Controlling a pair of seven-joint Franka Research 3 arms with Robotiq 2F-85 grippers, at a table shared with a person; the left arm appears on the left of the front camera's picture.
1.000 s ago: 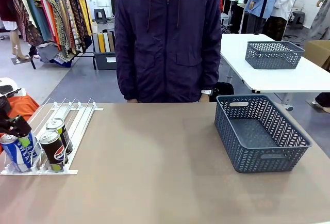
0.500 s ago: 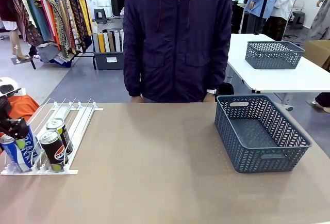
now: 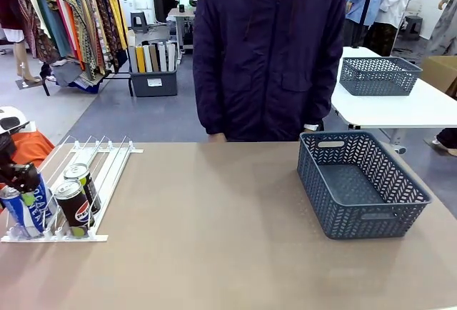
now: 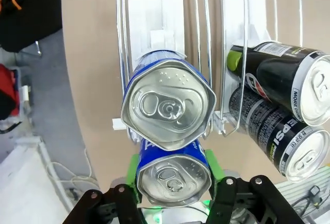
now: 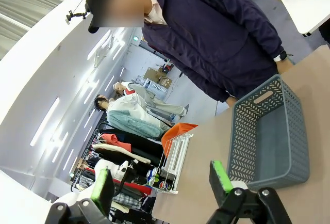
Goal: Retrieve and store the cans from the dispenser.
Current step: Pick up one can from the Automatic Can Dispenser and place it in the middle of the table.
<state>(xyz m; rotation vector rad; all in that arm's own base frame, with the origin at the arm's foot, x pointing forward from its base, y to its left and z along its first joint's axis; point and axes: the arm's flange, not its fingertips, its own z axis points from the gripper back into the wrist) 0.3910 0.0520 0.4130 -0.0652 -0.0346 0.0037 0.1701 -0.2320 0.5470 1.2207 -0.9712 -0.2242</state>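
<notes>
The white railed dispenser (image 3: 107, 174) lies at the table's left end. At its near stopper end stand a blue-and-white can (image 3: 17, 213) and two black Pepsi cans (image 3: 73, 208), one behind the other. My left gripper (image 3: 23, 179) sits at the blue can's top. In the left wrist view its green pads (image 4: 214, 163) press both sides of the nearest blue can (image 4: 172, 175). A second blue can (image 4: 169, 105) stands right behind it, and the black cans (image 4: 286, 105) are in the neighbouring lane. My right gripper (image 5: 162, 181) hangs open in the air, holding nothing.
A dark grey-blue lattice basket (image 3: 378, 221) stands on the right of the table, with nothing in it; it is the basket (image 5: 242, 131) in the right wrist view too. A person in a dark jacket (image 3: 271, 46) stands at the far edge. A second basket (image 3: 378, 76) sits on a white table behind.
The person has stepped to the right along the far edge. My left gripper has stayed at the blue can with hardly any movement.
</notes>
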